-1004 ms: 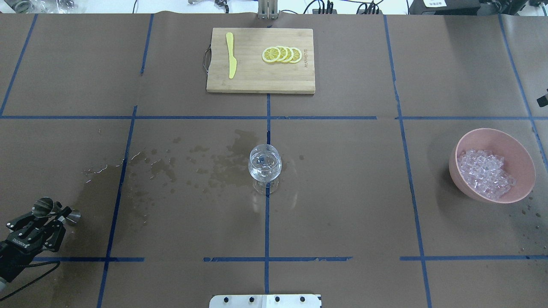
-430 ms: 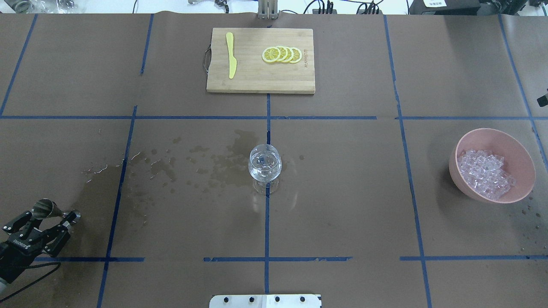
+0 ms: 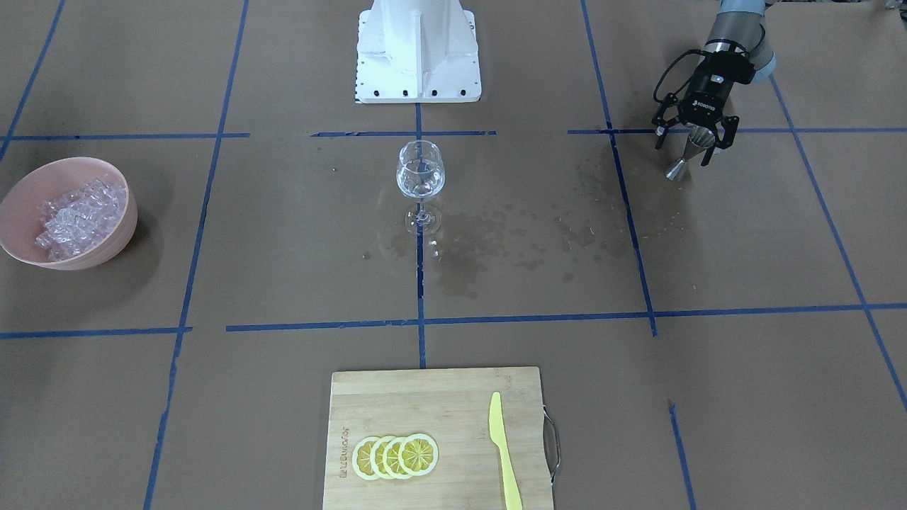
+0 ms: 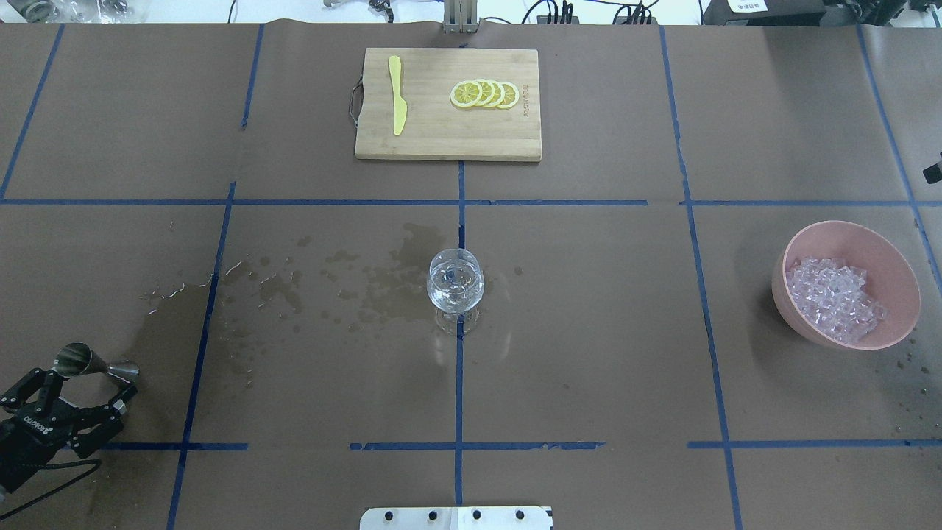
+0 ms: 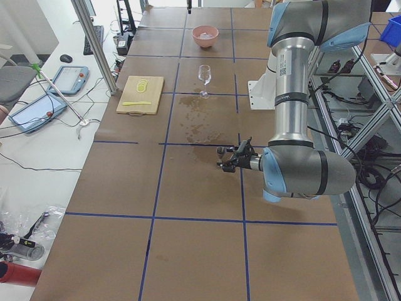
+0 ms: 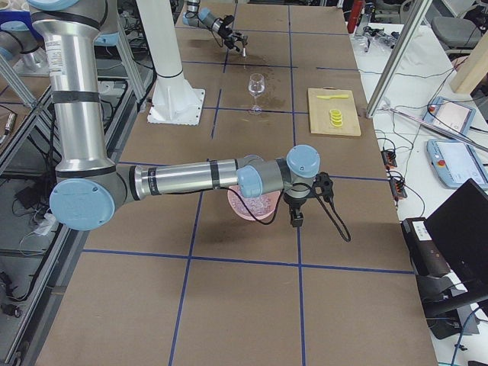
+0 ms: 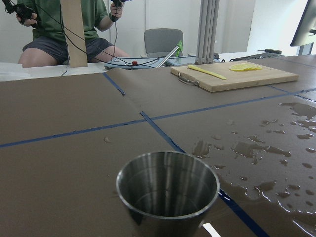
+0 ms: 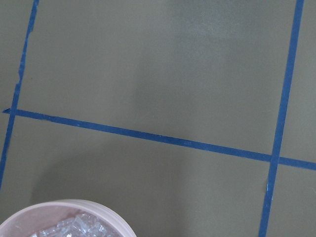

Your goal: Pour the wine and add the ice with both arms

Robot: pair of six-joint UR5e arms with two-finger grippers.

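Note:
A steel jigger [image 4: 87, 364] stands on the wet paper at the near left. My left gripper [image 4: 90, 385] is open just in front of it, fingers spread and not touching it. In the left wrist view the jigger's cup [image 7: 168, 190] fills the foreground. The wine glass [image 4: 456, 283] stands at the table's middle with a little clear wine [image 3: 421, 185] in it. Ice [image 4: 835, 298] is heaped in a pink bowl [image 4: 798, 324] at the right. The right gripper [image 6: 296, 217] hangs beside that bowl [image 6: 242, 210], and it is open. The right wrist view shows mostly the table, with the bowl's rim [image 8: 64, 205] and some ice in the lower left corner.
A bamboo cutting board [image 4: 441, 140] at the far middle carries lemon slices [image 4: 486, 94] and a yellow knife [image 4: 397, 96]. Dark wet patches [image 4: 383, 283] spread from the glass leftward. The white base [image 3: 418, 49] stands in front of the glass. A seated person [image 7: 69, 24] is beyond the table.
My left gripper has drawn back from the jigger toward the robot's side. The jigger stays standing where it was. Glass and bowl are unmoved.

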